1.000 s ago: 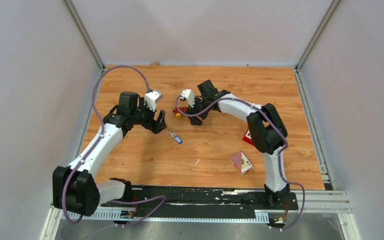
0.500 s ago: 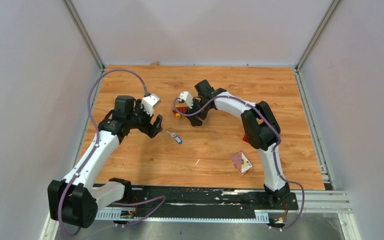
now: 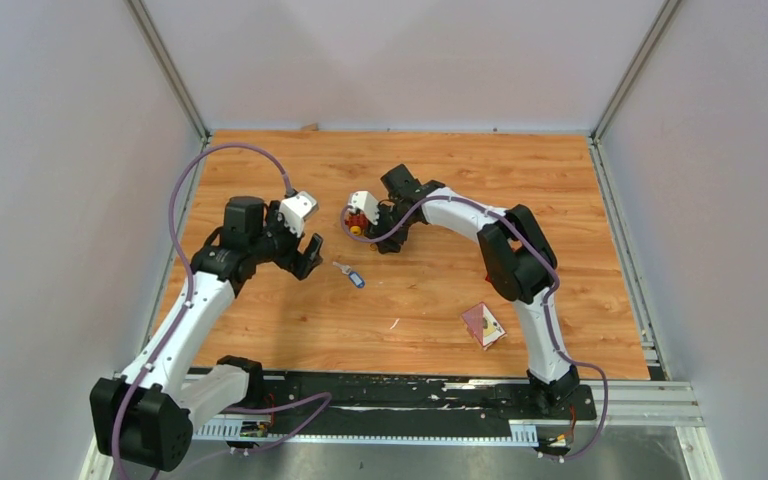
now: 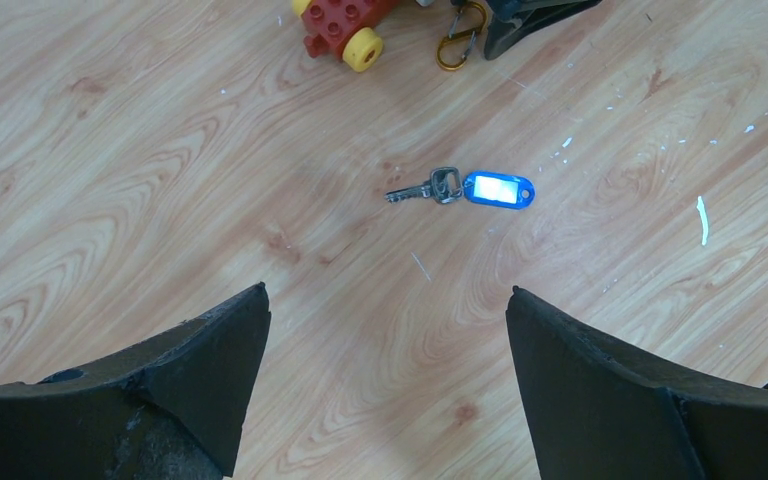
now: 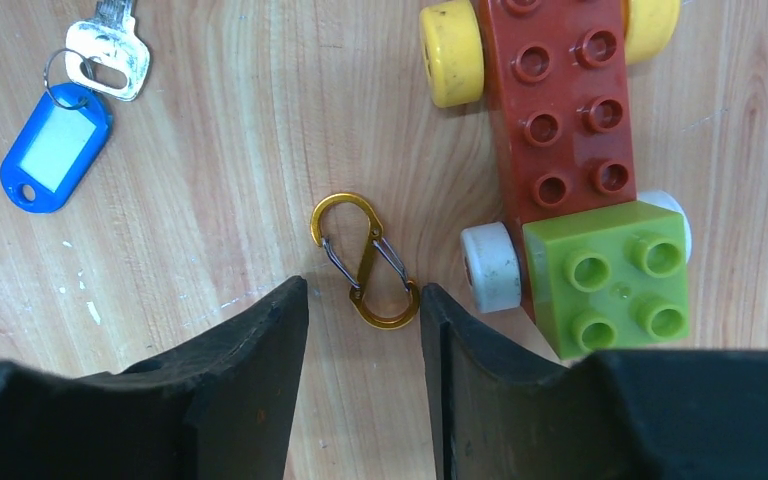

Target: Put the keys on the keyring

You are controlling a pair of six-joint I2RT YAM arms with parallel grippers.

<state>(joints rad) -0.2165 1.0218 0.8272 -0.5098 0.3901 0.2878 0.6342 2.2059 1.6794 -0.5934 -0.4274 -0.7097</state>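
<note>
Blue-tagged key [image 3: 351, 274] on wood table [image 3: 440, 170] (mid-left), red toy car [image 3: 360, 219] beyond

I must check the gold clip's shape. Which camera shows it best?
The right wrist view: the whole gold clip lies close up before the right claw. The left wrist view shows it small at its top edge; the top view hides it.

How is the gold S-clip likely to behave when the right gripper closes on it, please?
The gold S-clip is thin metal lying flat on the wooden table, so it will probably be stiff and light, but may slide or pivot as the right gripper pinches it. Its wire gates look springy and could flex inward if squeezed there.
</note>
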